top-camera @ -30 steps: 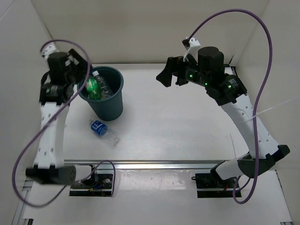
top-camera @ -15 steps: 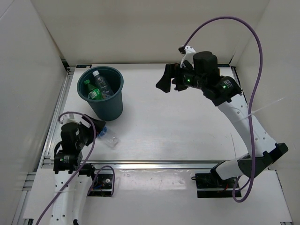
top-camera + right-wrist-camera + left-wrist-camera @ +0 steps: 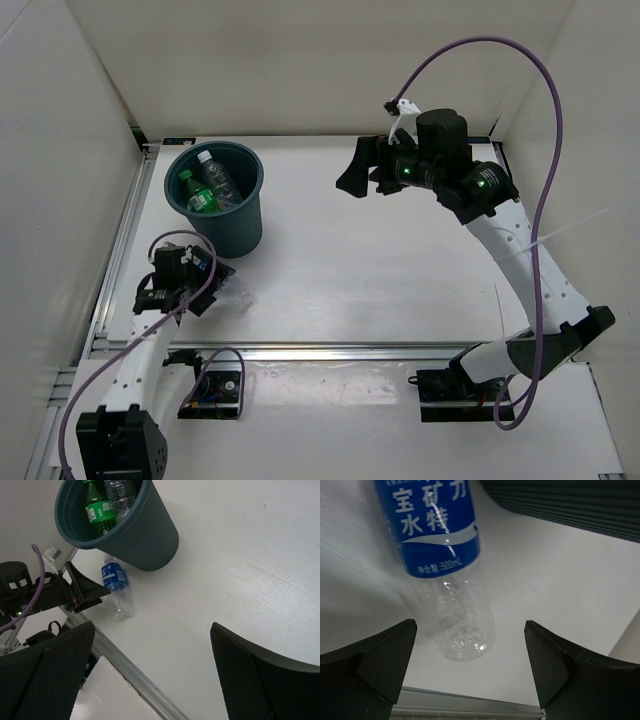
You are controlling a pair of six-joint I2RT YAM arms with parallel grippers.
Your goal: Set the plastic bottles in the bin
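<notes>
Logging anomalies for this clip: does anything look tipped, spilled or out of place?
Only the blue-labelled bottle: it lies on its side on the table beside the upright bin, not inside, with the open left gripper poised over it. No spill or damage shows.

The dark teal bin point(image 3: 215, 225) stands at the far left of the white table point(image 3: 400, 260), with a green bottle point(image 3: 196, 192) and a clear bottle point(image 3: 216, 175) leaning inside it. Just in front of the bin, the left gripper point(image 3: 212, 288) sits low over a fallen bottle point(image 3: 238, 296). Its blue label and clear end show below the open fingers. The right gripper point(image 3: 358, 172) hangs raised, well apart from the bin.
</notes>
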